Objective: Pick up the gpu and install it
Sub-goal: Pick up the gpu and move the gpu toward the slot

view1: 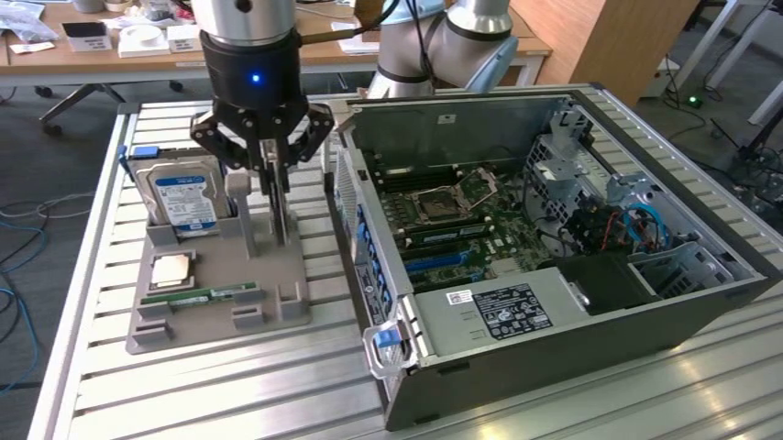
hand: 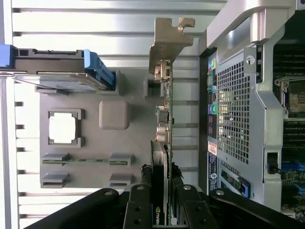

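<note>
The ribbed metal tabletop (view1: 183, 394) carries everything. The open case (view1: 551, 367) takes up its half on the exterior view's right, lying on its side with the board facing up. Toward the tabletop's edge on the exterior view's left sits a grey holder (view1: 202, 323) (a drive (view1: 183, 197) stands at its far end). The hand (view1: 277, 179) hangs over the holder's side nearest the case, its fingers (hand: 138, 205) clamped on the top edge of the gpu (view1: 284, 215). The gpu stands thin and upright among the holder's posts, just beside the case wall. Whether its lower edge rests in the slot or has cleared it I cannot tell. Its bracket (hand: 167, 43) is at the card's end on the drive's side. By my reading the pick-up step is in hand: the grip is made and the install is not begun. The next move calls for a straight rise, with the card kept upright so it neither binds in the posts nor knocks the case wall.
</note>
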{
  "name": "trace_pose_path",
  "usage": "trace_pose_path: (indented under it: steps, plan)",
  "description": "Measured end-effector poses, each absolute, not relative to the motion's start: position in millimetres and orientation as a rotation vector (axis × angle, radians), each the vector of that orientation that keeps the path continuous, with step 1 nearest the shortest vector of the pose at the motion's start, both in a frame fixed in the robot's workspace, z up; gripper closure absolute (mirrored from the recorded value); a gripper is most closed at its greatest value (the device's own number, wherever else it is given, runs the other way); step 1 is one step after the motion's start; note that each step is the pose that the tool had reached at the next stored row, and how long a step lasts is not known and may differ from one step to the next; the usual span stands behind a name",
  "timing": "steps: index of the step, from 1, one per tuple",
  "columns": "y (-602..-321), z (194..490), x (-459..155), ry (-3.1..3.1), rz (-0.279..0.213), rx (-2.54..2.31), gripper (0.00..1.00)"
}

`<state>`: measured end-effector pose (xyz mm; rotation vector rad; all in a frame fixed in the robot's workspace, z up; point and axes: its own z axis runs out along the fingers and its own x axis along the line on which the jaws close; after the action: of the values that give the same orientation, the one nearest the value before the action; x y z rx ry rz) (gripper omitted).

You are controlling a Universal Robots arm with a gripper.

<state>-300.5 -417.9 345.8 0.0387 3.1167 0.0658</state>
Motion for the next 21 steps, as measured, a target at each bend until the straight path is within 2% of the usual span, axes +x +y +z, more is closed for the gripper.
trace_pose_path:
  steps: [21]
  plan:
    - [-418,394,-300,3.116,0.066,0.039,0.74]
